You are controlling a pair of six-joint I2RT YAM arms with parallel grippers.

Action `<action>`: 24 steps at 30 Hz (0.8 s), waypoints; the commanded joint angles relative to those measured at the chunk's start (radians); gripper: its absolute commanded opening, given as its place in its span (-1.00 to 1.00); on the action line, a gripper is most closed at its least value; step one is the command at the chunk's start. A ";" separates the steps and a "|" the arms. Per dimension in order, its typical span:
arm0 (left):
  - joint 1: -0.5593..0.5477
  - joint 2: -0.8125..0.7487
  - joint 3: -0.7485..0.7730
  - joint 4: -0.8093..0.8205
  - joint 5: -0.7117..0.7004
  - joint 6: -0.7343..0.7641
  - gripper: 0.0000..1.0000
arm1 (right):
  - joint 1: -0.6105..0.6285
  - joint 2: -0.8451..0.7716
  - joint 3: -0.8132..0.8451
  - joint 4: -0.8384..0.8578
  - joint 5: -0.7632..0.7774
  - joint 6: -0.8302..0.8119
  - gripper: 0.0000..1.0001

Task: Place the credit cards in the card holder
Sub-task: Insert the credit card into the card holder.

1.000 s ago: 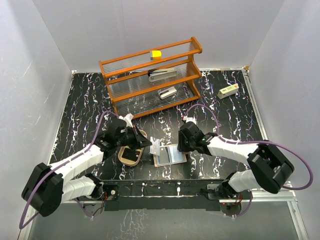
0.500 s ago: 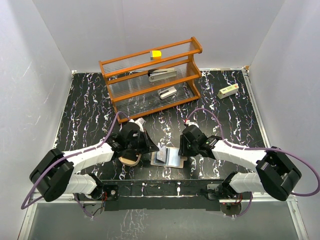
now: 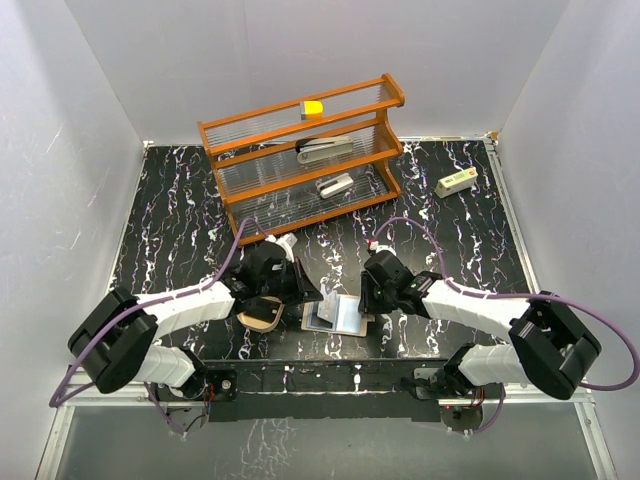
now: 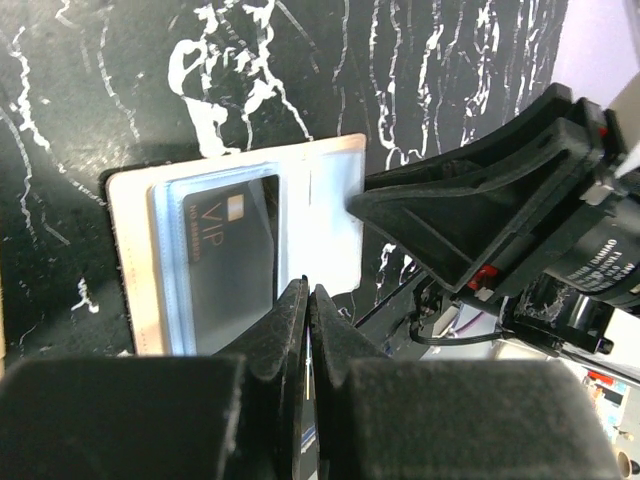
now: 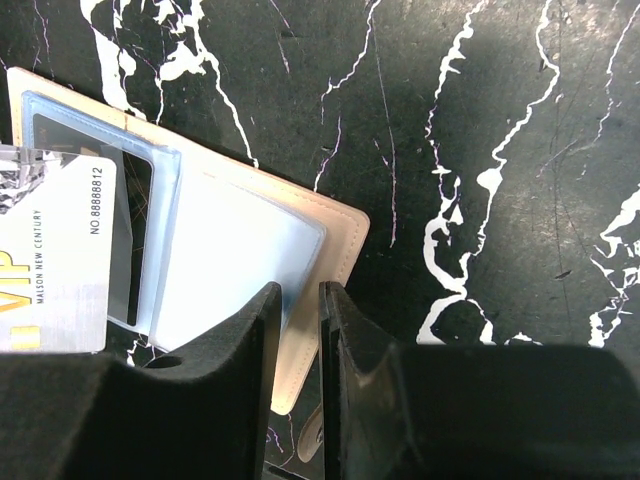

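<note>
Whereas a second ago the left gripper (image 4: 308, 292) hung over an oval tan tray, it has since swung across to the open tan wallet (image 4: 330, 170). The tray now lies uncovered just behind that gripper's wrist, beside the wallet. The left jaws are pressed together to a hairline; whether a card's edge is pinched there cannot be told. Straight ahead of their tips, a dark credit card (image 4: 230, 240) marked VIP sits inside one clear sleeve of the wallet.

The right gripper (image 5: 300, 292) has barely moved over the black marble table (image 5: 480, 120), but its jaws have narrowed to a slim slot with the wallet's edge between them. They stand at the wallet's stitched edge, a clear sleeve just beside them. Farther out on that side a pale credit card (image 5: 55, 250) (also stamped VIP, with a printed number) lies over the sleeve that holds the dark one. The wallet itself has shifted slightly toward the arms.
</note>
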 commanded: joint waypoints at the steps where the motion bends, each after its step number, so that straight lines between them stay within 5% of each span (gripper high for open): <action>1: -0.005 0.000 0.065 -0.012 0.027 0.073 -1.00 | 0.004 0.018 -0.015 0.048 0.013 -0.020 -0.60; 24: -0.005 0.120 0.110 -0.062 0.088 0.125 -1.00 | 0.004 0.009 -0.005 0.037 0.032 -0.034 -0.58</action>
